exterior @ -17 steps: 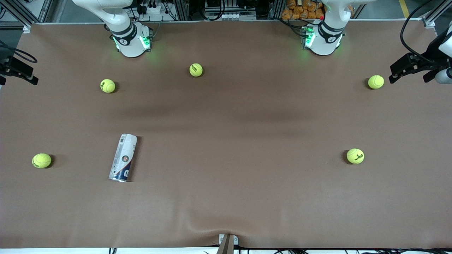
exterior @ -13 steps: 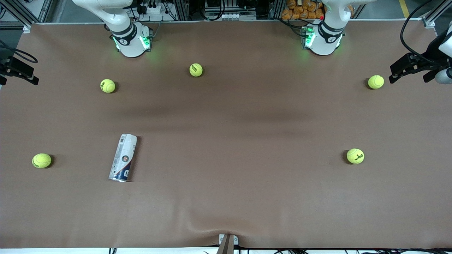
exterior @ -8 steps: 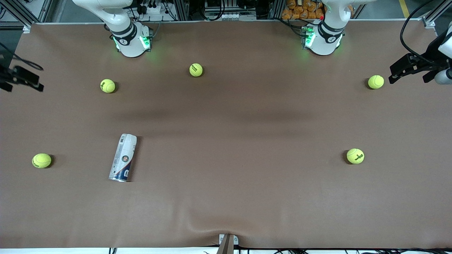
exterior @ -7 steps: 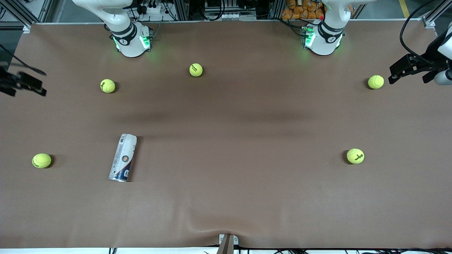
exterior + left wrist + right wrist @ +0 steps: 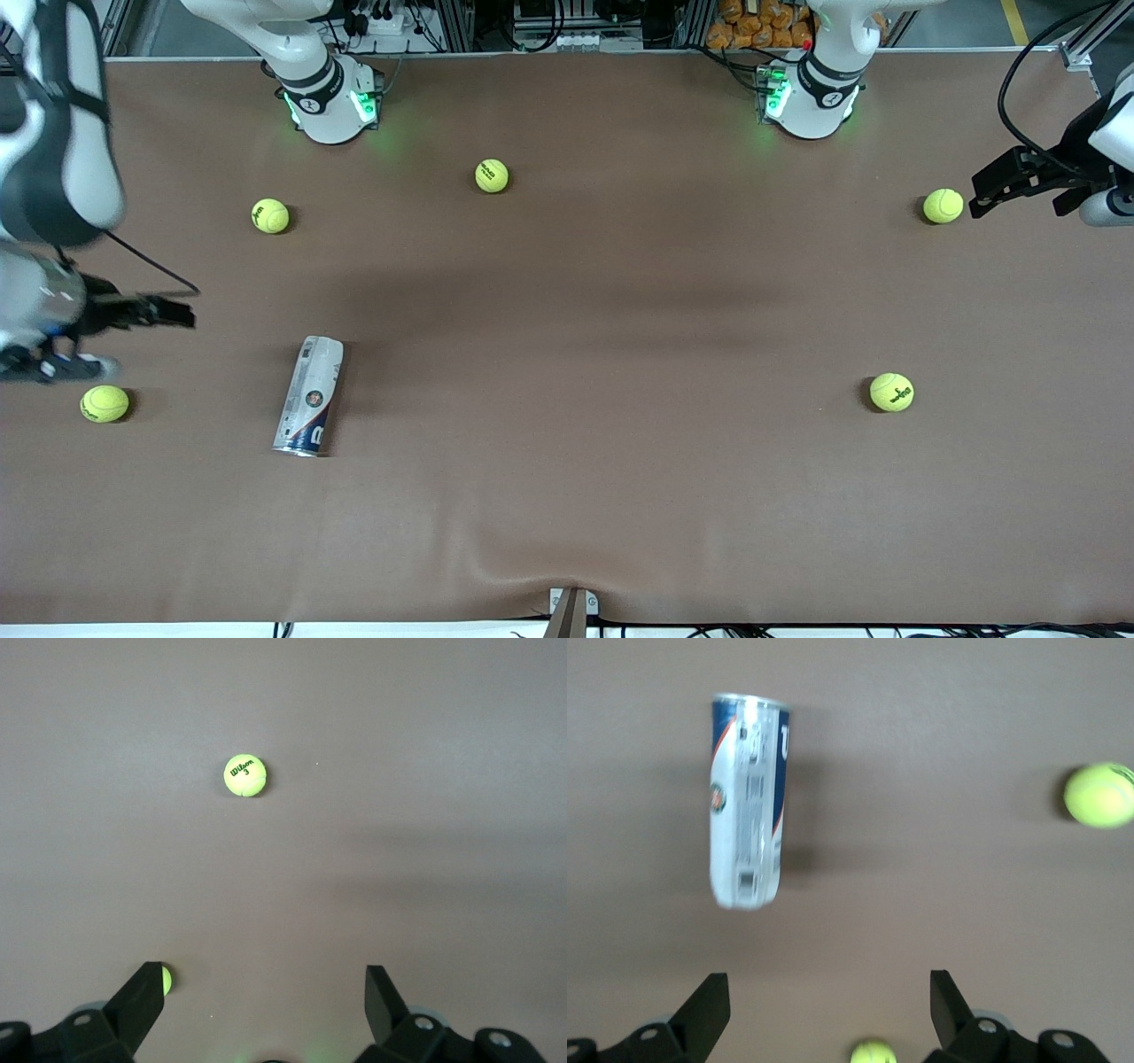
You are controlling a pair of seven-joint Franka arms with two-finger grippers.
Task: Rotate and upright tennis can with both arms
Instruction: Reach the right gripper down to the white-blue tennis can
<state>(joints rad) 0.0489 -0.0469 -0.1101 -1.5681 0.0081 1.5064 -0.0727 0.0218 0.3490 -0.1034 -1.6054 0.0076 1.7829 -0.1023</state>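
The tennis can (image 5: 310,396) lies on its side on the brown table (image 5: 585,372), toward the right arm's end, with its metallic rim toward the front camera. It also shows in the right wrist view (image 5: 749,802). My right gripper (image 5: 146,315) is open and empty, up in the air over the table's right-arm end; in its wrist view (image 5: 827,978) the can lies apart from its fingers. My left gripper (image 5: 1028,190) is open and empty over the left arm's end of the table, beside a tennis ball (image 5: 943,206); its wrist view (image 5: 264,973) shows no can.
Several yellow-green tennis balls lie scattered: one (image 5: 104,403) beside the can toward the table's end, two (image 5: 270,215) (image 5: 492,175) nearer the robot bases, two (image 5: 891,392) toward the left arm's end. The left wrist view shows those last two, one (image 5: 165,977) partly hidden by a finger.
My right arm has swung in from the table's end, and its gripper now hangs over the table, closer to the can. The left gripper has barely shifted. The can has not moved.
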